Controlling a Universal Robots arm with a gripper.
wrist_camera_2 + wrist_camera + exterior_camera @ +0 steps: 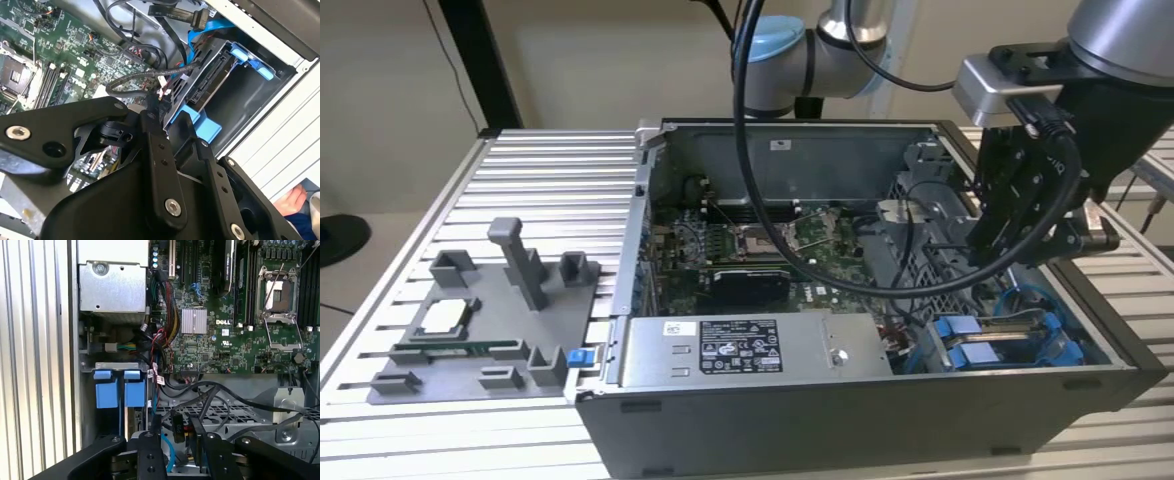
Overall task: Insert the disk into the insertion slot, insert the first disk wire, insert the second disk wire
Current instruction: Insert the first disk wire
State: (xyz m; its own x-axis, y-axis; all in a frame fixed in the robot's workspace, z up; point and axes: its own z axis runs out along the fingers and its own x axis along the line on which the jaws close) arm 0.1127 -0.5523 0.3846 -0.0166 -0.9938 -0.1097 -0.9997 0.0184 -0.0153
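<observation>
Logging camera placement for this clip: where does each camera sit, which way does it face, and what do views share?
Exterior view: off the arm, raised, looking down into the open computer case; the arm and gripper show at the exterior view's right.
First wrist view: on the arm, facing past the gripper onto the motherboard and blue drive frames.
Second wrist view: on the arm, facing past the gripper toward the blue-framed disk.
Shared: both wrist views show gripper, motherboard and blue drive frames.
</observation>
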